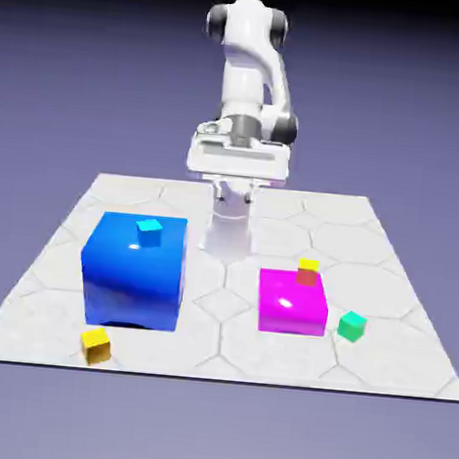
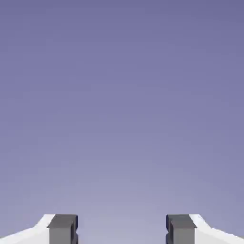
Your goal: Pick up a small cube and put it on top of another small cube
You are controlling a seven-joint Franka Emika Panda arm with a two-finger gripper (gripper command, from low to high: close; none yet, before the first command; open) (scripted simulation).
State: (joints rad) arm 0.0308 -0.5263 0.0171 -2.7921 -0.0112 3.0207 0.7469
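Note:
The tiny teal-green cube (image 1: 351, 325) lies on the table just to the exterior view's right of the big magenta cube (image 1: 292, 302). A tiny cube with red sides and a yellowish top (image 1: 308, 272) shows at the magenta cube's far edge; whether it rests on it or stands behind it I cannot tell. My gripper (image 1: 237, 165) is raised high above the table's far side, well away from both small cubes. In the hand view the gripper (image 2: 121, 229) is open, its grey fingertips (image 2: 62, 228) wide apart with nothing between them, and only the backdrop shows.
A big blue cube (image 1: 135, 270) stands at the exterior view's left with a tiny cyan-blue cube (image 1: 149, 231) on top. A tiny yellow cube (image 1: 96, 344) lies near the front edge of the tiled table (image 1: 389, 247).

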